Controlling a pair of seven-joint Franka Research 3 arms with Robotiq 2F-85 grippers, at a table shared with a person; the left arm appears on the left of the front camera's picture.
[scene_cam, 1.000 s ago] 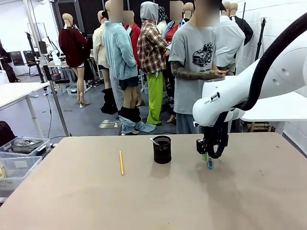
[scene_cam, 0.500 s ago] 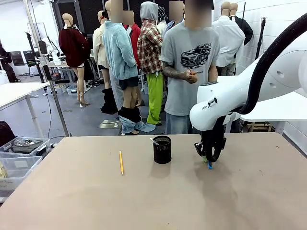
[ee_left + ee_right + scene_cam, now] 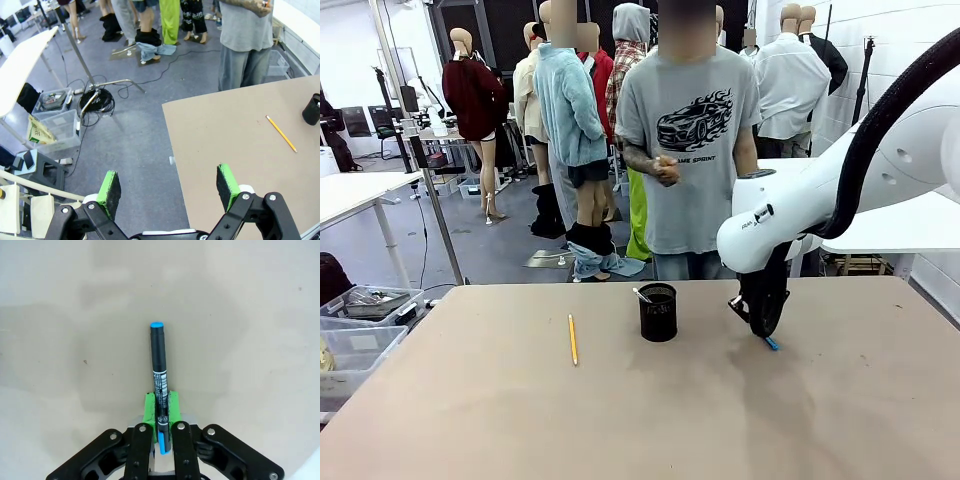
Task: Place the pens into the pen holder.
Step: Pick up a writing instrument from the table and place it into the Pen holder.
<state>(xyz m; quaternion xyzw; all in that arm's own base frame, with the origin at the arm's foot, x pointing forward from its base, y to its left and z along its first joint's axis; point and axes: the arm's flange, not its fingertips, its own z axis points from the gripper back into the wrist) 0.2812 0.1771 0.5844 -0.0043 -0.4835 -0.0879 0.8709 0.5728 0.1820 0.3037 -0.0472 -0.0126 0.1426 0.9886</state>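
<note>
Right claw (image 3: 761, 330) low over the bench (image 3: 620, 430), green pads clamped tight on a blue-and-black pen (image 3: 158, 365). Grip near the pen's back end, blue-capped tip sticking out past the fingertips; in the front view a blue end peeks out slantwise just below the claw. Contact between pen and bench: cannot tell. Black mesh pen holder (image 3: 658, 313) upright to this claw's left, near but apart, a pale pen (image 3: 641, 295) leaning inside with its end above the rim. Yellow pencil (image 3: 573, 339) flat on the bench farther left, beyond the holder, well apart from the claw. Left claw (image 3: 169, 186) spread wide, nothing between its pads, out past the bench edge above grey floor, pencil and holder far ahead of it. Person (image 3: 690, 150) standing beyond the holder at the far side, one hand at the chest.
</note>
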